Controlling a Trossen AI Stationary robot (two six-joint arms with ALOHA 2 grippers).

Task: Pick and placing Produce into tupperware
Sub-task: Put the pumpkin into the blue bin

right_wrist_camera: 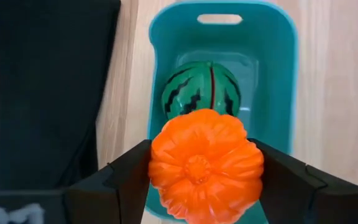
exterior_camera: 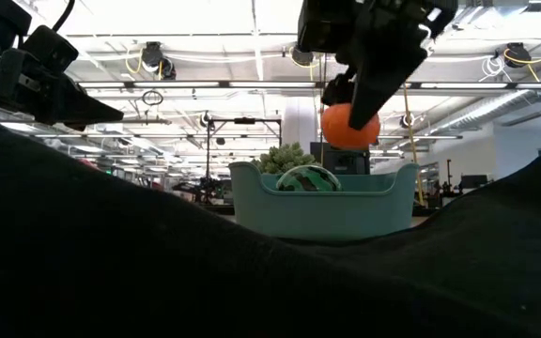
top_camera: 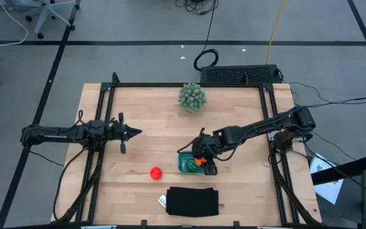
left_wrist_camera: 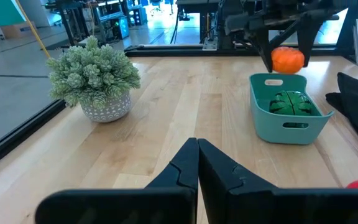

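Orange ball [right_wrist_camera: 205,165] was held between the two fingers of the right gripper [top_camera: 202,163], its jaws closed against the fruit's sides. The low view showed the ball raised above the rim of the teal tupperware [exterior_camera: 322,214], clear of the container and not touching it. The right wrist view placed the ball over one end of the container's opening, with the green striped melon ball [right_wrist_camera: 201,90] lying on the container floor beyond it. That melon ball was fully inside the tupperware and was not in contact with either gripper.

Location of the tupperware: on the wooden table [top_camera: 151,114], toward the front edge and slightly right of centre, just behind the flat black rectangle [top_camera: 192,201] that lay against the front edge. The red tomato ball [top_camera: 155,172] rested on the bare table just left of the tupperware, apart from it and untouched.

The left gripper [top_camera: 132,132] hung over the table's left half, well away from the produce, its jaws pressed together with nothing between them. The left wrist view confirmed the fingers [left_wrist_camera: 182,168] meeting at their tips.

A spiky pale-green plant [top_camera: 191,96] in a small pot stood near the middle of the table's rear edge, well apart from the container.
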